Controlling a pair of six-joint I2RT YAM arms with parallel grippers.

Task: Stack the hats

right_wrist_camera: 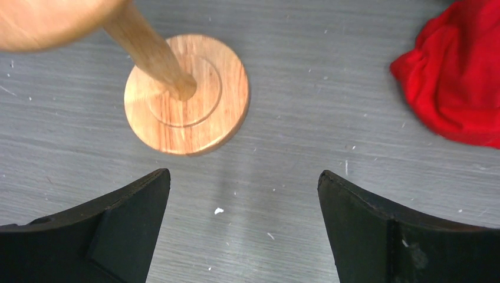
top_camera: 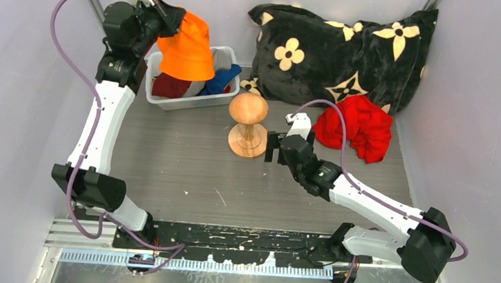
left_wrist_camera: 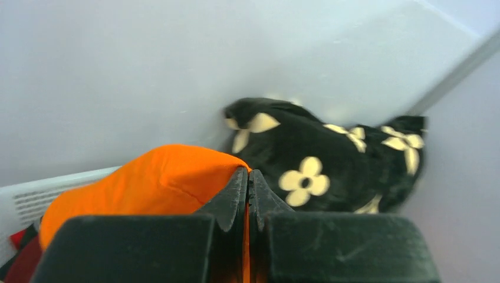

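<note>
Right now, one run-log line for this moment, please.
left end effector shut on orange hat over bin | right end effector open beside wooden stand | bright red cloth on table | stack not started

Pale lilac walls (top_camera: pixel 11 98) on three sides; grey wood-grain tabletop (top_camera: pixel 186 170); metal rail (top_camera: pixel 226 266) near edge.

No legible txt in any view
Cushion (top_camera: pixel 347 52) print = cream flower & star shapes only, no letters among them; nothing else carries a label, brand, no. or sign clear enough to read
</note>
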